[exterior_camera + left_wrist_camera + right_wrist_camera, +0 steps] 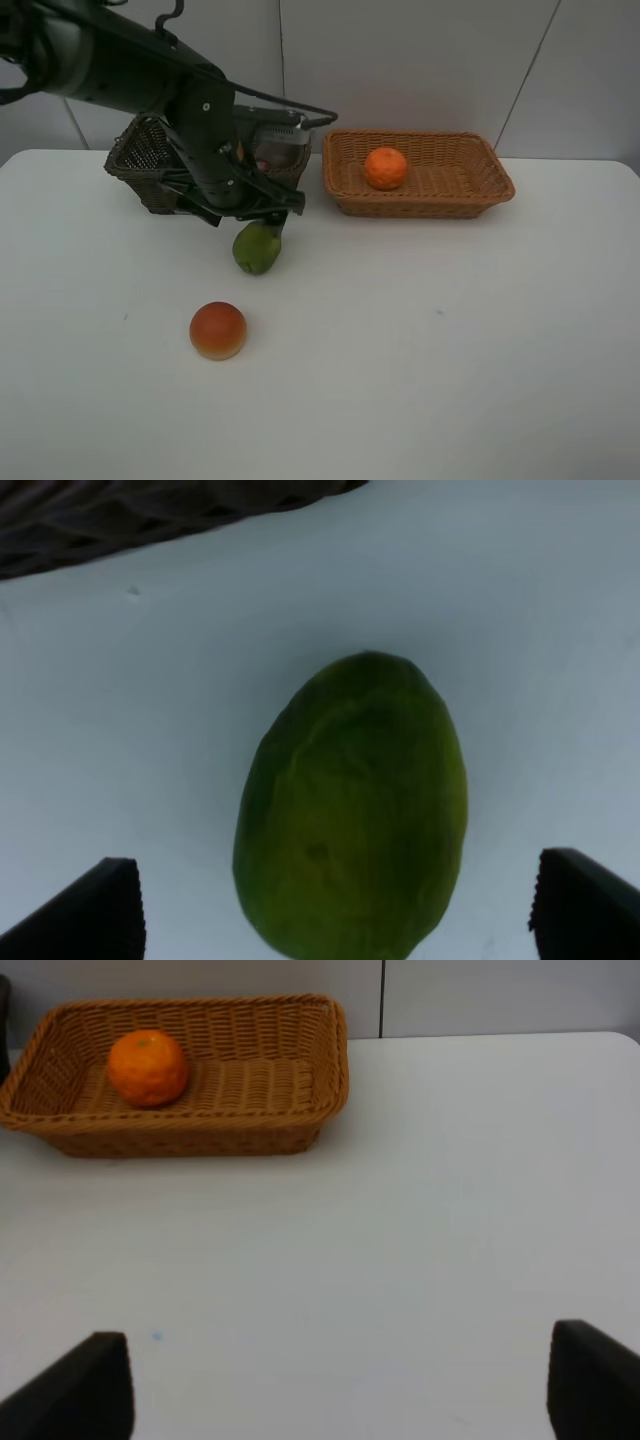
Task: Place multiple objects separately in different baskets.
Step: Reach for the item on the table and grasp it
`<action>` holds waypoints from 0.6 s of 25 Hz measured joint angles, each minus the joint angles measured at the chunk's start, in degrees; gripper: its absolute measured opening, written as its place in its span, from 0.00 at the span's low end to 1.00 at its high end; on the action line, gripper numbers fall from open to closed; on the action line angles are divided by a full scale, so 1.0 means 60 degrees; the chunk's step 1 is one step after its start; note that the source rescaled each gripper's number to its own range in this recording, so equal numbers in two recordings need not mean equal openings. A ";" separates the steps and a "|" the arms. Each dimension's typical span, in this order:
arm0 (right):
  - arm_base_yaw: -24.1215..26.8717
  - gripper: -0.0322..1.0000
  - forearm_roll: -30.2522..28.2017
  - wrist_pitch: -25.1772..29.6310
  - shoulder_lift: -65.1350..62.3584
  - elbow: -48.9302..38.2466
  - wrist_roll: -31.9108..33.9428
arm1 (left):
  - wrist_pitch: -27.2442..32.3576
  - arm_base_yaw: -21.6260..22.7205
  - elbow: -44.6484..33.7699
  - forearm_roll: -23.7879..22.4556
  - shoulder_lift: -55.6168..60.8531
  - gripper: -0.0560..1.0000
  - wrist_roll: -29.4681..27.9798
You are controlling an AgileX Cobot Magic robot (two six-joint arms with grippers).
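Observation:
A green round fruit (257, 248) lies on the white table just in front of the dark brown basket (140, 160). My left gripper (264, 226) hangs right over it, open. In the left wrist view the fruit (350, 810) sits between the two spread fingertips (95, 915) without touching them. A red-orange peach-like fruit (217, 330) lies nearer the front. An orange (385, 167) sits in the light tan basket (470, 190). My right gripper (330, 1390) is open and empty above bare table.
The left arm (120, 70) covers most of the dark basket, whose edge shows in the left wrist view (100, 520). The right wrist view shows the tan basket (200, 1142) with the orange (148, 1067). White wall panels stand behind the table.

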State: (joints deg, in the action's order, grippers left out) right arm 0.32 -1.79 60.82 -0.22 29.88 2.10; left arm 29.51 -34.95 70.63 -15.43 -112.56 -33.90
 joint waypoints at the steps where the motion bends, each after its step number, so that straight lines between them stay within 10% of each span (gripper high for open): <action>1: 0.0000 0.80 0.0000 0.0000 0.0000 0.0000 0.0000 | -0.0140 0.0000 0.0000 -0.0007 -0.0127 1.00 0.0000; 15: 0.0000 0.80 0.0000 0.0000 0.0000 0.0000 0.0000 | -0.1127 0.0000 -0.0010 -0.0012 -0.1132 1.00 0.0311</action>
State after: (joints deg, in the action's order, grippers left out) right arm 0.32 -1.79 60.82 -0.22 29.88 2.10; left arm 22.75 -34.95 70.57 -15.50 -119.35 -32.04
